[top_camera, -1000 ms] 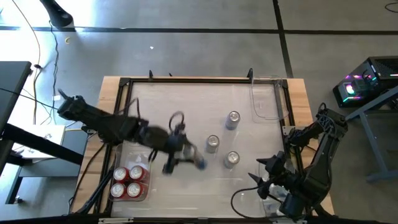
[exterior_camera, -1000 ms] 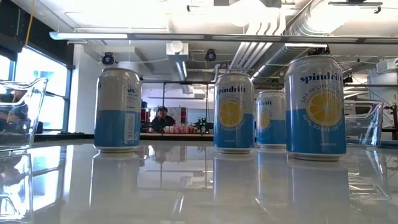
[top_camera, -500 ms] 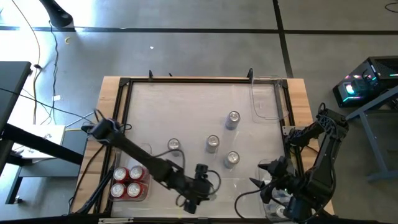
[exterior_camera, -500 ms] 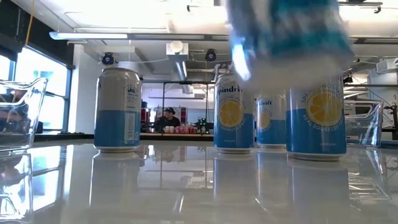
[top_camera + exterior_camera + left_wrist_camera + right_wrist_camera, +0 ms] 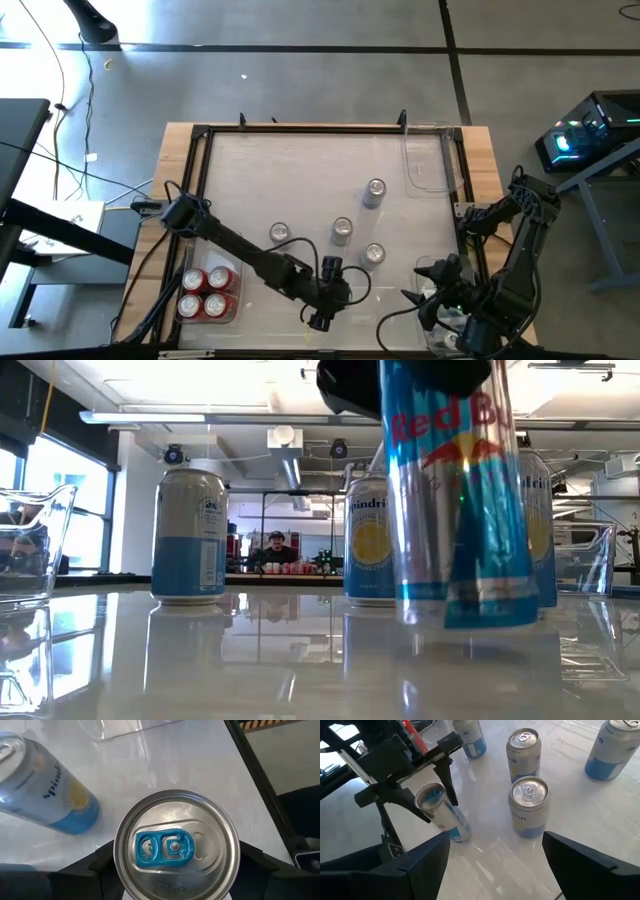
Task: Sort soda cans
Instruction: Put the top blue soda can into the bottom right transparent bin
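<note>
The left pincer (image 5: 322,296) pinches a slim silver-blue can (image 5: 455,500) by its sides, holding it tilted just above the tabletop (image 5: 300,160), near the four lemon cans (image 5: 342,231) and well apart from the red cans (image 5: 207,292) in their bin; this looks like the setting-down step; next it must let the can go on the open table, within the right pincer's reach; the right pincer (image 5: 432,283) waits spread beside the tabletop's corner.

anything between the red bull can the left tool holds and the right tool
Nothing: in the high view, bare table separates the Red Bull can in the left tool from the right tool.
</note>
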Robot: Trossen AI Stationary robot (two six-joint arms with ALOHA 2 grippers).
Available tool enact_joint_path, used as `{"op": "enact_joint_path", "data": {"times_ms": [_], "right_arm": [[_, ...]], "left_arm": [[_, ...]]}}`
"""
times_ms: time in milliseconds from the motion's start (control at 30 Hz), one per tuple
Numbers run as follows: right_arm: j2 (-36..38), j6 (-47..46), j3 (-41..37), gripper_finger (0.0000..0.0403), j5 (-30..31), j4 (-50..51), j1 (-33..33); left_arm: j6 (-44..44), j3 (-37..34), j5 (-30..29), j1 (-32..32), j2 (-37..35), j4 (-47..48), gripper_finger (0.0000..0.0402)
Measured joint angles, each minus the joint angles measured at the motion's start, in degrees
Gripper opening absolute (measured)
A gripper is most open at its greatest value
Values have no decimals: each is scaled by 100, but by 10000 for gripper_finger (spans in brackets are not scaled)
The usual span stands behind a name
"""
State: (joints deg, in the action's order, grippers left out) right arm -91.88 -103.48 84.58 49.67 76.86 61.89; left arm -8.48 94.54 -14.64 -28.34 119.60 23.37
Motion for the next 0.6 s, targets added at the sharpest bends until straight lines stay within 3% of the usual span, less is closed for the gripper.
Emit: {"op": "enact_joint_path", "data": {"times_ms": [267, 467, 600], "right_arm": [[0, 153, 0, 314, 2, -32, -2], [0, 151, 0, 314, 4, -48, -2], [0, 194, 0, 314, 4, -128, -2]], "left_arm": [[-367, 0, 268, 134, -10, 12, 261], [-540, 0, 846, 306, -30, -114, 299], [-885, 0, 854, 369, -55, -98, 312]]}}
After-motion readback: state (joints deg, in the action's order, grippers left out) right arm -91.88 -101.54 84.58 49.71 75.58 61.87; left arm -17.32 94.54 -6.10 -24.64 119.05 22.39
